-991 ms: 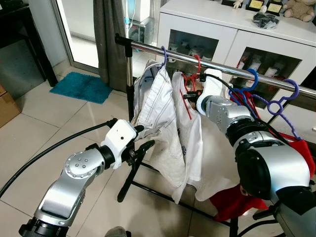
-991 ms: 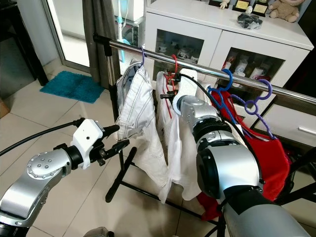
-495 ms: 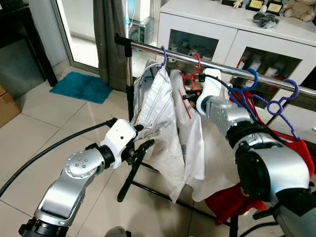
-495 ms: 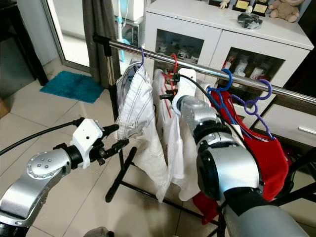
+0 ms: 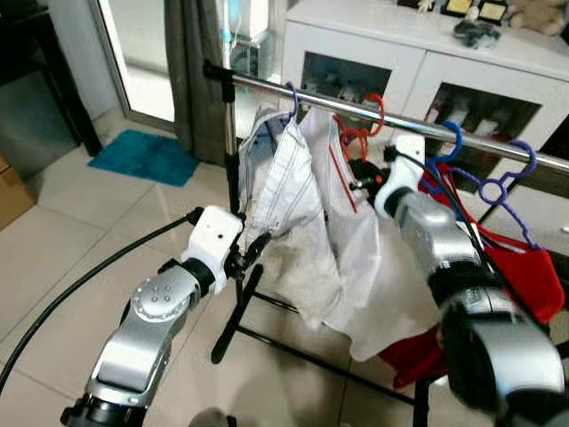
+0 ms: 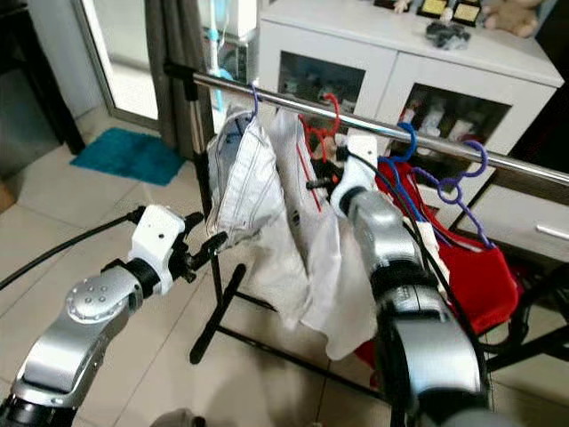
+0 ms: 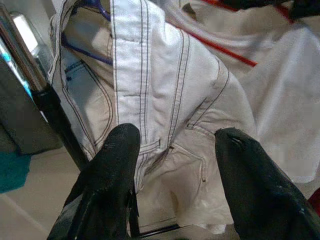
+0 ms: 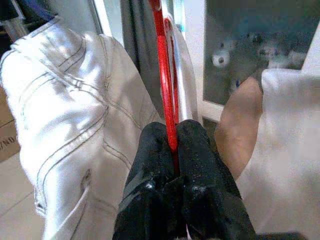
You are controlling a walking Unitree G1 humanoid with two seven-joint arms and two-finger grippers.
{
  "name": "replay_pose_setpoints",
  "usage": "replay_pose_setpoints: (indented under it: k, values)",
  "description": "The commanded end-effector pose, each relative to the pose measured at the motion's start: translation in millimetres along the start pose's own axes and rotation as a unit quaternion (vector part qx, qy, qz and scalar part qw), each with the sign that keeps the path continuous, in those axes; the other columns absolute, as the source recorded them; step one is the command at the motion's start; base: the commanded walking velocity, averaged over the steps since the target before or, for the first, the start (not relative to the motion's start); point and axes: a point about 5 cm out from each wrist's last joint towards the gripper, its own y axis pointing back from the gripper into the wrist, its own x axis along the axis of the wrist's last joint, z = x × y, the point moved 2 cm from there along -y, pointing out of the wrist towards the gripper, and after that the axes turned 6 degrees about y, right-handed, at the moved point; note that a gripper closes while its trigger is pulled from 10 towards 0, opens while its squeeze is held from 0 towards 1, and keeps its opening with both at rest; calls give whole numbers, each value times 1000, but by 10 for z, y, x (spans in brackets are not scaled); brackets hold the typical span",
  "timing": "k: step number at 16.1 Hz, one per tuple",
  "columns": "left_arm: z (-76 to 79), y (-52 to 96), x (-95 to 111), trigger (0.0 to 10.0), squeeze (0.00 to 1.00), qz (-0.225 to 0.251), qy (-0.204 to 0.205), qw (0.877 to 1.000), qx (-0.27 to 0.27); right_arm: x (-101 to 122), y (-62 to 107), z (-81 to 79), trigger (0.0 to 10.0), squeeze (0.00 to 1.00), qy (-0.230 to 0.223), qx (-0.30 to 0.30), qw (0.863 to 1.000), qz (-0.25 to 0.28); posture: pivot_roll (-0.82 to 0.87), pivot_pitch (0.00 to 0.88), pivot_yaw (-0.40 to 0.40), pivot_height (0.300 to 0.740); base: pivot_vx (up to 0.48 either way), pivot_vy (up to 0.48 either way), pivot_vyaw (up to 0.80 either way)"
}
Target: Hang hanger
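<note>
Compared with the frames a second earlier, the red hanger [image 5: 360, 133] and its white garment [image 5: 351, 240] sit at about the same height and slightly further right, with the hook still at the metal rail [image 5: 267, 86]; whether the hook has seated over the rail cannot be confirmed. The left arm has also drawn closer to the jeans [image 5: 280, 182].

Handling: the hanger is a thin, stiff wire or plastic frame, light in itself. The garment is soft and hangs loose, so its weight probably swings and tilts the frame. A grip high on the frame, close below the hook, keeps the hook steerable.

The right gripper [image 8: 170, 150] is clenched on the red hanger with fingers pinched against the thin bar. The right arm reaches up and forward to rail level.

The left gripper [image 7: 175, 150] is spread wide, holding nothing, pointing at the jeans beside the rack's upright post [image 5: 233, 151].
</note>
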Motion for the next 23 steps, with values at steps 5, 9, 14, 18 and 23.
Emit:
replay_pose_setpoints:
  k: [5, 9, 14, 18, 23]
  values:
    - [68, 21, -57, 10000, 0, -9, -16, 1000, 6, -169, 367, -174, 0, 0, 55, 28, 998, 0, 72, 0, -48, 740, 0, 0, 0]
    - [-4, 92, -128, 10000, 0, -13, -18, 999, 28, -408, 672, -295, 0, 0, 42, 0, 999, -29, 60, 0, -57, 740, 0, 0, 0]
    - [21, 120, -135, 10000, 0, -15, -18, 999, 28, -578, 867, -285, 0, 0, 45, -61, 995, -59, 61, 1, -54, 740, 0, 0, 0]
    - [-52, 92, -147, 10000, 0, -15, -14, 999, 41, -593, 968, -205, 0, 0, 18, -103, 993, -61, 54, 0, -61, 740, 0, 0, 0]
    - [-56, 102, -162, 10000, 0, -15, -8, 999, 48, -447, 921, -191, 0, 0, 15, -104, 994, -24, 56, 0, -79, 740, -224, 0, 0]
